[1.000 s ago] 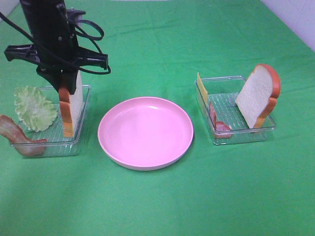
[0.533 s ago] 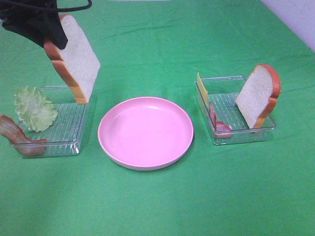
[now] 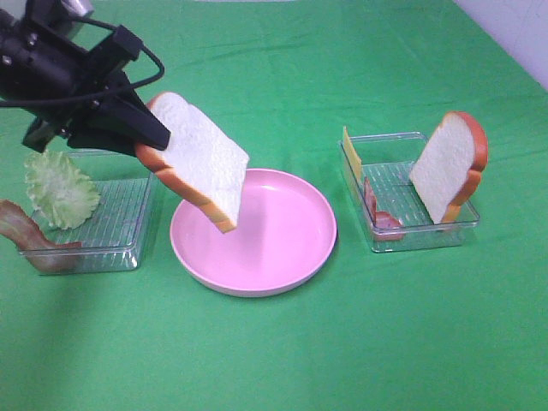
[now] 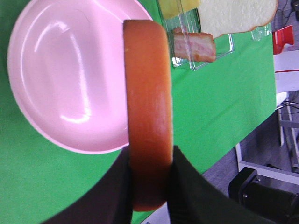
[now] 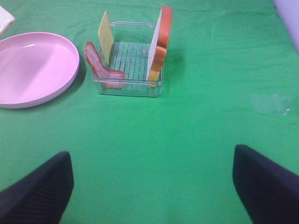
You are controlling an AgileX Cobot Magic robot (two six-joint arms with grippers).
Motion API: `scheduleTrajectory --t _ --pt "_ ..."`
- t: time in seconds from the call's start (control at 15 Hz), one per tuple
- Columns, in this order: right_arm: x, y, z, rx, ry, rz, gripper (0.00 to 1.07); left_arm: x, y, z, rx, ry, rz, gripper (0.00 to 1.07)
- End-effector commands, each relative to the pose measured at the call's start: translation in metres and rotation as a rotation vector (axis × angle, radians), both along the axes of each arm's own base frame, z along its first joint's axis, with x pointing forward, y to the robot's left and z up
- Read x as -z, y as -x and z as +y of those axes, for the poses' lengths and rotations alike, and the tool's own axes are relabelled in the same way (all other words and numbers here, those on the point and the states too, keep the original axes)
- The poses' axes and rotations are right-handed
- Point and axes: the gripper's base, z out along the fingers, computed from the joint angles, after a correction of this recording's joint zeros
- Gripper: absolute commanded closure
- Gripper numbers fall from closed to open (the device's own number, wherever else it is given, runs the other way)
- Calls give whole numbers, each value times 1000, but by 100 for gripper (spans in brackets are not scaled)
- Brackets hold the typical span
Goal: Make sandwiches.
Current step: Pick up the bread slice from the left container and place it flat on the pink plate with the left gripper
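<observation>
A green cloth covers the whole table. The left arm reaches in from the 10 o'clock corner of the exterior view, angled down toward the middle. Its left gripper is clamped on the crust edge of a bread slice. The slice hangs tilted in the air, its lower corner over the pink plate just left of its middle, which sits at the centre. The right gripper hovers over the cloth with its jaws spread wide, holding nothing.

At the plate's 9 o'clock is the left tray. A lettuce leaf leans at its 10 o'clock corner, and a bacon strip is draped over its 8 o'clock corner.

At the plate's 3 o'clock is the right tray. A second bread slice stands leaning at its 3 o'clock end. A second bacon strip curls along its 9 o'clock wall. A cheese slice stands on edge at its 10 o'clock corner.
</observation>
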Motion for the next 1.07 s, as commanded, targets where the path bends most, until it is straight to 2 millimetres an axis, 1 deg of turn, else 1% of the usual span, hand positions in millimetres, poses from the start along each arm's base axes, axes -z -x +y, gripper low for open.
scheduleTrajectory --t 0.07,0.13,0.33,0.4,0.47,0.53,0.8,1.07 --pt "0 2 0 -3 7 -19 21 28 -15 -9 -38 110 50 107" --pt "0 2 0 -3 7 -19 21 36 -19 -11 -49 129 70 107" --pt "0 2 0 -3 7 -19 21 70 -28 -14 -86 152 175 107" --pt "0 2 0 -3 7 -19 21 70 -28 -14 -86 152 175 107" --pt "0 2 0 -3 7 -19 21 83 -30 -15 -96 163 218 107" --pt "0 2 0 -3 7 -19 21 88 -30 -17 -95 165 228 107" --pt "0 2 0 -3 7 -19 21 94 -28 -37 -80 127 184 107" --pt "0 2 0 -3 7 -19 21 96 -29 -43 -110 120 168 107"
